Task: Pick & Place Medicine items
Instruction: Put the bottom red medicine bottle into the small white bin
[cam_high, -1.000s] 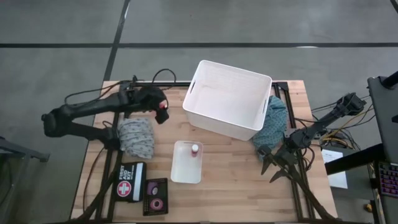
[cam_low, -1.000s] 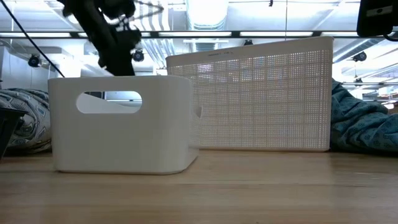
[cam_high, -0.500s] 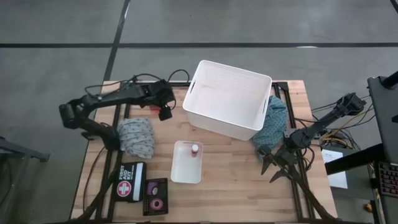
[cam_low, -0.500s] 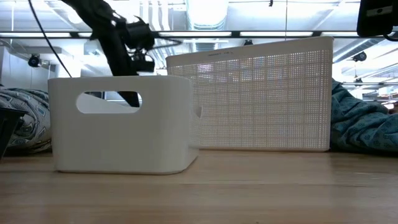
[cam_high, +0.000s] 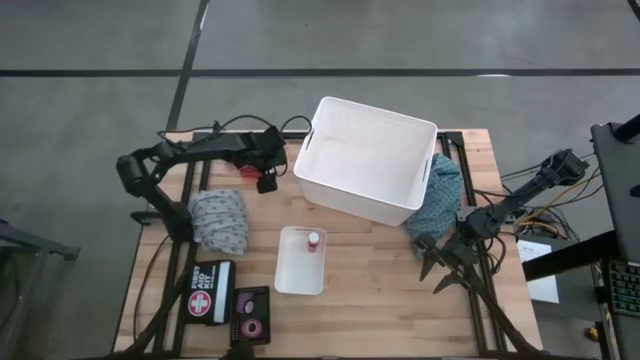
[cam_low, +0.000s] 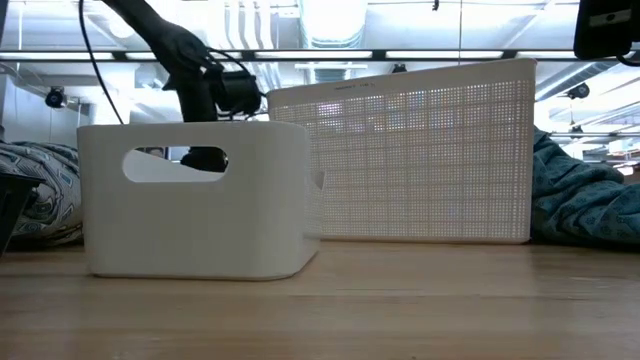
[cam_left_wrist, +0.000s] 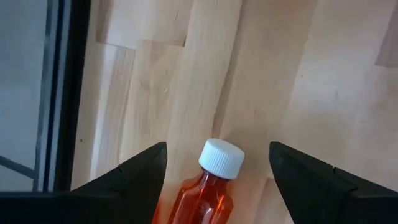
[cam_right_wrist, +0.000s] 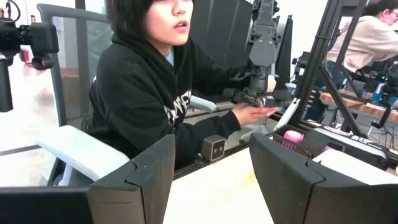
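Note:
A red bottle with a white cap (cam_left_wrist: 211, 180) lies on its side on the wood near the table's far left, small and red in the high view (cam_high: 249, 171). My left gripper (cam_left_wrist: 217, 148) hangs open just over it, pointing steeply down, one finger on each side and clear of it; it also shows from above (cam_high: 262, 175). Another white-capped bottle (cam_high: 314, 240) stands in a small white bin (cam_high: 296, 272). Pink rolls (cam_high: 249, 314) sit in a black tray. My right gripper (cam_high: 438, 270) waits open at the table's right.
The big white basket (cam_high: 400, 205) stands just right of my left gripper. A patterned cloth (cam_high: 220, 220) and a first-aid kit (cam_high: 210, 292) lie at the left, a teal cloth (cam_high: 442, 190) at the right. A seated person (cam_right_wrist: 155, 106) is beyond the table.
My left gripper has come down toward the table and a little toward the big basket, rolling at the wrist, and now hangs over the lying bottle. Its fingers have stayed open.

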